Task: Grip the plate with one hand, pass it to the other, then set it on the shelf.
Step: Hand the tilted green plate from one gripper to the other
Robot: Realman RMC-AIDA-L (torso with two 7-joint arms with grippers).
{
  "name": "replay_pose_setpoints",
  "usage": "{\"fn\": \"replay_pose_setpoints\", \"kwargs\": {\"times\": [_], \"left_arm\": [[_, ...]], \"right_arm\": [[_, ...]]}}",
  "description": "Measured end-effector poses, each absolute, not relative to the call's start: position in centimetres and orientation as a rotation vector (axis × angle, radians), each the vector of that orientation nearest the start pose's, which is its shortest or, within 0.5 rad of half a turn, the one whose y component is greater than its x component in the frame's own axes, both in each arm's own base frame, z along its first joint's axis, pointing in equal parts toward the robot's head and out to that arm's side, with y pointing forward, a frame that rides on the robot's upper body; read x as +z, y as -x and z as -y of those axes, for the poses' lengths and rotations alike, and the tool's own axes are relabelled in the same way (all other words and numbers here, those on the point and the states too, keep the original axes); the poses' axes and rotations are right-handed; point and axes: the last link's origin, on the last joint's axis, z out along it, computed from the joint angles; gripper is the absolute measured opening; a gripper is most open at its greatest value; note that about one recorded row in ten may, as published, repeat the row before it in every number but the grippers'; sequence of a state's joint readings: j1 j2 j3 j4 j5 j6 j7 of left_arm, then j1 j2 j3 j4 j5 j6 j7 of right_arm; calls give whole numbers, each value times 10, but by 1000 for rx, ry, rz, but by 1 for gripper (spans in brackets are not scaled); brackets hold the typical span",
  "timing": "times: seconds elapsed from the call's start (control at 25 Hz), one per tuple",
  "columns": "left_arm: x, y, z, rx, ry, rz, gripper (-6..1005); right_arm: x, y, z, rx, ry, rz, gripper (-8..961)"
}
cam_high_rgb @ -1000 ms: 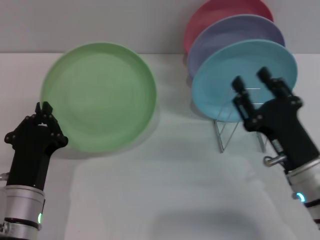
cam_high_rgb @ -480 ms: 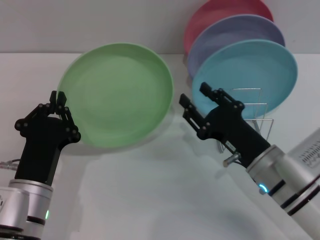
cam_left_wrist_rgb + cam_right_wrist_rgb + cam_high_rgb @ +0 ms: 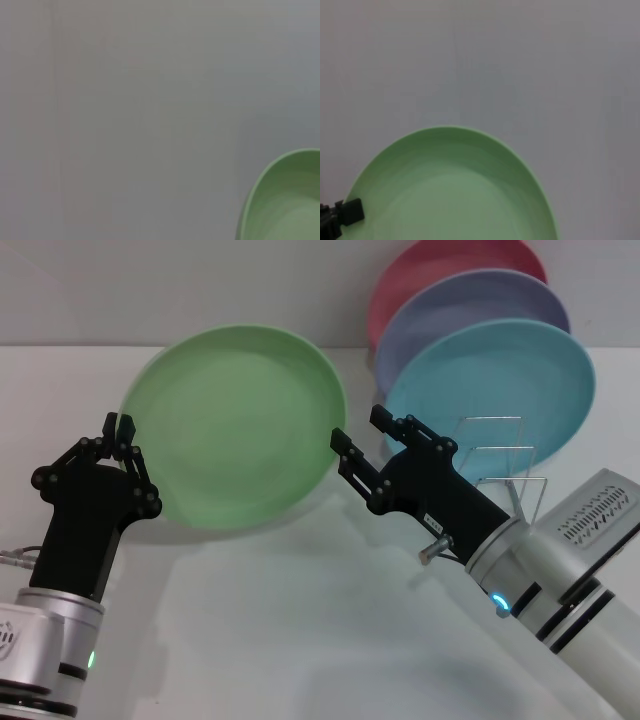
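Note:
The light green plate [image 3: 235,425] is held tilted above the white table, its face toward me. My left gripper [image 3: 118,432] is shut on its left rim. My right gripper [image 3: 362,432] is open, with its fingertips right at the plate's right rim; I cannot tell whether they touch it. The plate also shows in the left wrist view [image 3: 285,200] and in the right wrist view [image 3: 450,190], where the left gripper's fingertip [image 3: 347,212] sits on its rim. The silver wire shelf [image 3: 500,455] stands at the right, behind my right arm.
On the wire shelf stand a sky-blue plate [image 3: 500,380], a lavender plate [image 3: 470,305] and a pink plate [image 3: 440,265], one behind the other. A grey wall [image 3: 150,290] rises behind the white table [image 3: 300,620].
My left gripper has lifted the green plate and carried it slightly right. My right gripper has swung left from in front of the shelf to the plate's right rim.

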State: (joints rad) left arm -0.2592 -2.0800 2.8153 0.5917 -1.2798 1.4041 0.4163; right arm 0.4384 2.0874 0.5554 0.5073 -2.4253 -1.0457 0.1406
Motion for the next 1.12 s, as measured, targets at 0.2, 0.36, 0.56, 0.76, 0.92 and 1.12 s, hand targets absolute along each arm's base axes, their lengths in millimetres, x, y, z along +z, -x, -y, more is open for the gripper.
{"fn": "replay_pose_setpoints", "kwargs": {"times": [0.2, 0.36, 0.56, 0.76, 0.92, 1.12], "left_arm": [[-64, 266, -257, -710, 1594, 283, 41], [-62, 268, -254, -710, 1581, 275, 40], [-61, 273, -252, -690, 1593, 256, 40], [-61, 273, -249, -688, 1618, 209, 40], [-62, 273, -248, -681, 1629, 184, 41], [-63, 273, -245, -669, 1639, 160, 41]], "right_arm": [[-111, -217, -309, 934, 2080, -466, 554], [-115, -215, -313, 907, 2101, -471, 553], [-117, -212, -318, 891, 2123, -465, 553], [-117, -213, -321, 873, 2133, -461, 544], [-117, -214, -320, 870, 2136, -460, 536], [-118, -215, -318, 867, 2139, -463, 525]]}}
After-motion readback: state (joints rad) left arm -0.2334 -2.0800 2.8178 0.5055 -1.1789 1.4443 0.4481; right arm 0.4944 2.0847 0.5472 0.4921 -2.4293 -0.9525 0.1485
